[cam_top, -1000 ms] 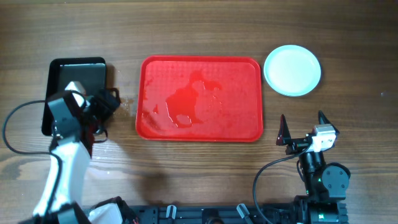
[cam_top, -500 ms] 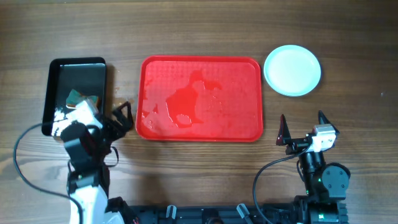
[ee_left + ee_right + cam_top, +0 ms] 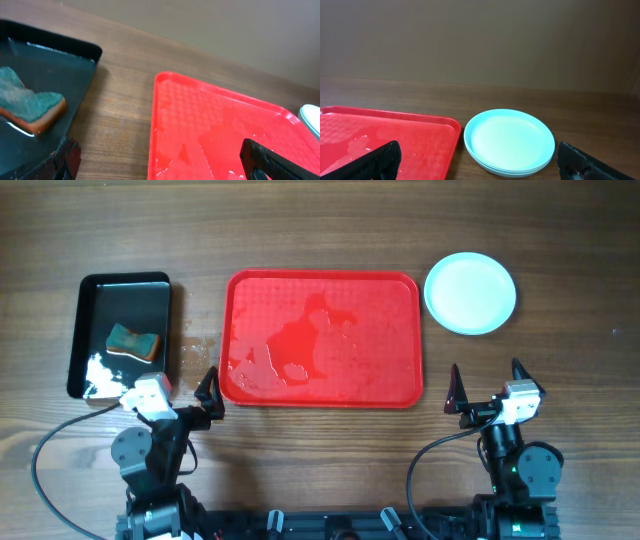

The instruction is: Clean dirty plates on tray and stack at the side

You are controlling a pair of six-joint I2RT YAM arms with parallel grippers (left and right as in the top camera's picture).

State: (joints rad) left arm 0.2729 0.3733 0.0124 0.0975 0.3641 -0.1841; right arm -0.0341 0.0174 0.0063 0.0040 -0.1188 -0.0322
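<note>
The red tray [image 3: 320,338] lies in the middle of the table with wet patches and no plates on it; it also shows in the left wrist view [image 3: 215,130] and the right wrist view [image 3: 390,137]. The pale blue plates [image 3: 470,292] sit stacked on the table right of the tray, clean on top, and show in the right wrist view [image 3: 509,141]. My left gripper [image 3: 188,397] is open and empty near the tray's front left corner. My right gripper [image 3: 486,385] is open and empty in front of the plate stack.
A glossy black tray [image 3: 100,310] stands at the left, holding a green and orange sponge [image 3: 134,343], with a white glare on the tray's wet surface; both show in the left wrist view, the tray [image 3: 75,75] and the sponge [image 3: 30,106]. Water drops lie between the two trays.
My left arm has pulled back from the black tray toward the front edge, leaving the sponge in the black tray. The right arm has not moved.
</note>
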